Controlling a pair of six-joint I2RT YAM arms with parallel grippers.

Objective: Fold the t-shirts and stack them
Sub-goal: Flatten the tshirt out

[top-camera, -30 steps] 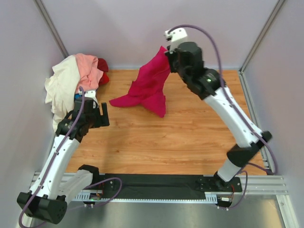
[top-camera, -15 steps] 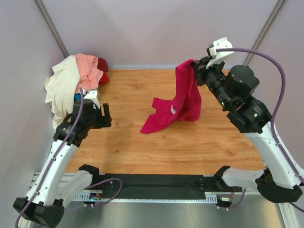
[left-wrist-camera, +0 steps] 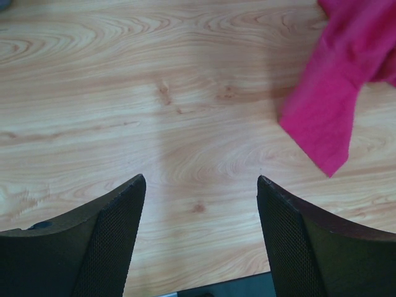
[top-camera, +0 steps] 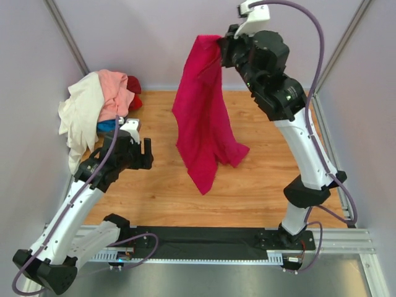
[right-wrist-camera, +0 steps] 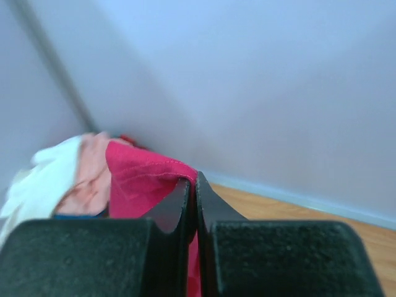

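My right gripper [top-camera: 223, 46] is raised high at the back and shut on a hem of the magenta-pink t-shirt [top-camera: 203, 117], which hangs down from it in a long drape. In the right wrist view the jaws [right-wrist-camera: 193, 185] pinch the magenta cloth [right-wrist-camera: 133, 179]. My left gripper [top-camera: 147, 154] is open and empty, low over the wood at the left; in the left wrist view [left-wrist-camera: 201, 185] a hanging corner of the magenta shirt [left-wrist-camera: 334, 111] shows at upper right. A heap of cream-white [top-camera: 77, 114], salmon pink [top-camera: 114, 93], red [top-camera: 134, 93] and blue [top-camera: 106, 125] shirts lies at the back left.
The wooden table [top-camera: 260, 179] is closed in by grey walls at back and sides. A black rail [top-camera: 204, 238] with the arm bases runs along the near edge. The shirt heap also shows blurred at left in the right wrist view [right-wrist-camera: 55, 179].
My right gripper has swung left and risen high with the magenta shirt, which now hangs nearly full length instead of trailing on the table. My left gripper has edged slightly right.
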